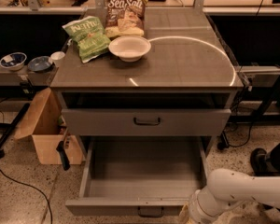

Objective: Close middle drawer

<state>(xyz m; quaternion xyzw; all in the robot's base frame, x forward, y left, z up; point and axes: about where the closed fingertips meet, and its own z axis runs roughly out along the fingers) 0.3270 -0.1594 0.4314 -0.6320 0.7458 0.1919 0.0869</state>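
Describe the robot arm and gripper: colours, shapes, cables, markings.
The arm is glossy white: thick rounded tubes joined by a ringed cylindrical joint, no cables or markings visible. The gripper, at the bottom edge beside the middle drawer's front corner, shows only a pale tan sliver.

A white bowl is being carried by the grey cabinet top. A green chip bag is being supported just left of the bowl, and a sea-salt chip bag just behind the bowl. The gripper is being seen well in front of the bowl, low and rightward.
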